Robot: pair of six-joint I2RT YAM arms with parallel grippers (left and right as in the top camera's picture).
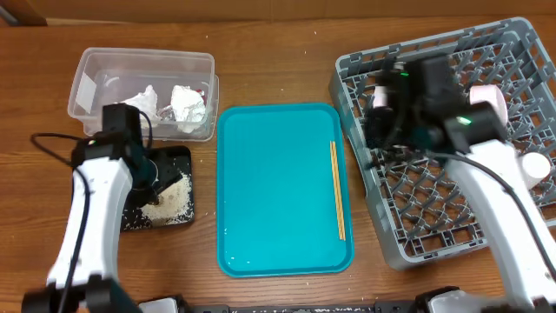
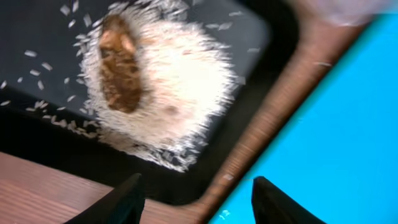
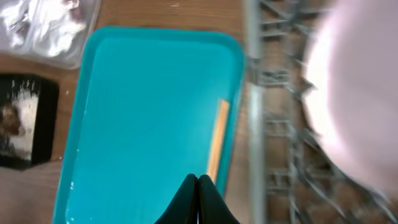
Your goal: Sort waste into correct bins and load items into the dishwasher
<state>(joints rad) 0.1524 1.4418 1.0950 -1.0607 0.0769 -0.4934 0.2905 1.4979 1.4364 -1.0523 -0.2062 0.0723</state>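
The black tray (image 1: 178,158) holds a pile of white rice (image 2: 180,93) with a brown food scrap (image 2: 119,68) lying on it. My left gripper (image 1: 155,178) hovers over that tray, open (image 2: 198,186), nothing between its fingers. Crumpled white tissues (image 1: 187,103) lie in the clear tub (image 1: 95,65). Two chopsticks (image 1: 337,189) lie along the right side of the teal tray (image 1: 278,191). The grey dish rack (image 1: 417,217) holds a pale pink plate (image 1: 486,94) and a white cup (image 1: 534,165). My right gripper (image 1: 378,129) hangs over the rack's left part, shut and empty (image 3: 198,186).
In the right wrist view the chopsticks (image 3: 217,140) lie just ahead of the fingertips, with the rack's left wall (image 3: 252,124) and a blurred pale plate (image 3: 354,93) to the right. Loose rice grains are scattered across the black tray (image 2: 43,140). Bare wooden table surrounds everything.
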